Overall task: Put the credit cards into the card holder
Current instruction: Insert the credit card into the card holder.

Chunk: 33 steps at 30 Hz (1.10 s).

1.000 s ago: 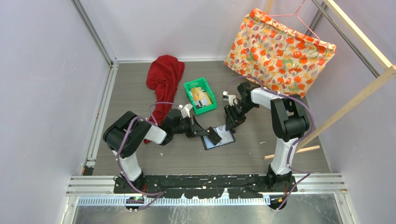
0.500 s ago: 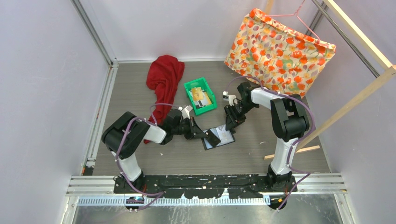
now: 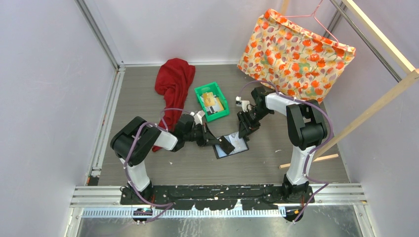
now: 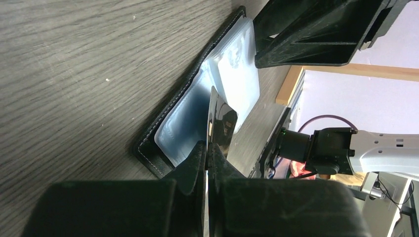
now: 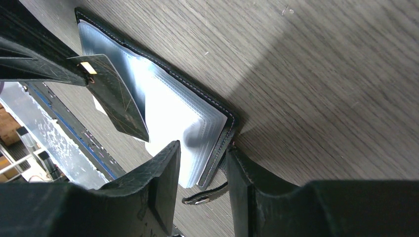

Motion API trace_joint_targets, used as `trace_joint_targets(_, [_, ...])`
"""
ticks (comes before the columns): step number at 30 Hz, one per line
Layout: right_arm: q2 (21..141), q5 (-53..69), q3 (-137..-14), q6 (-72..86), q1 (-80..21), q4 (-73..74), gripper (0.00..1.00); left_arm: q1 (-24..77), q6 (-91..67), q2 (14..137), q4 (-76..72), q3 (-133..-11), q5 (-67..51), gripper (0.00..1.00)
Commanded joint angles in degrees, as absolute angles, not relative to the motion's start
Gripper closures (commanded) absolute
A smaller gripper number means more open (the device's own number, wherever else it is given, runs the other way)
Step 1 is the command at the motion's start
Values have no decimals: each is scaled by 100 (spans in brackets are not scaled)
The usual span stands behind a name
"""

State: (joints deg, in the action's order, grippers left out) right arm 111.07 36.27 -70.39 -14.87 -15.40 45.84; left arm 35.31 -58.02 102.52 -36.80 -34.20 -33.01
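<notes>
Mid-table, just near of the green bin (image 3: 202, 93), the card holder (image 3: 239, 144) lies open and flat, its long axis running roughly left to right between the two arms. Left gripper (image 4: 207, 149) is pinched fully closed on one dark glossy credit card (image 4: 221, 124). The card is held broad face up and tilted, with its free corner hanging just above the left-hand leaf of the holder.

The key relation is that the pockets sit directly below and ahead of the left fingertips, so the left arm is the nearer one and should do the insert. The card's plane crosses the holder's face at a shallow angle and probably needs flattening toward a sleeve mouth. Which sleeve is targeted can't be told.

Right gripper (image 3: 242, 131) has its jaws about half apart, straddling the snap-tab end. One finger is over the sleeves and one outside the cover, and it is not clamped on the holder.

The holder has a black stitched cover and a fanned stack of pale, shiny, floppy plastic sleeves, while the card is thin, rigid and reflective. The table (image 3: 148, 163) is matte grey wood-grain. More cards (image 3: 213, 101), yellow and white, wait in the bin.
</notes>
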Motion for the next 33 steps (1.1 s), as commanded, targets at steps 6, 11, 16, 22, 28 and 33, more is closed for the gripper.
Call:
trace_joint_targets(6, [11003, 3575, -7100, -1555, -1664, 4448, 56, 3629, -5800, 10461, -3813, -3589, -3209, 100])
trace_joint_targets(11, [11003, 3581, -7097, -1550, -1669, 4438, 56, 3695, -5810, 10565, -3813, -3723, -3296, 100])
trace_joint_targets(16, [10995, 3581, -7093, -1554, -1669, 4435, 56, 3710, -5851, 10649, -3807, -3775, -3386, 100])
trace_joint_targets(22, [10993, 3602, -7099, -1556, -1674, 4421, 56, 3718, -5954, 10819, -3812, -3879, -3490, 100])
trace_joint_targets(28, [10966, 3649, -7091, -1572, -1694, 4429, 56, 3730, -6019, 10936, -3742, -4004, -3559, 100])
trace_joint_targets(33, [10960, 3682, -7084, -1572, -1738, 4406, 56, 3751, -6042, 10977, -3644, -4041, -3592, 100])
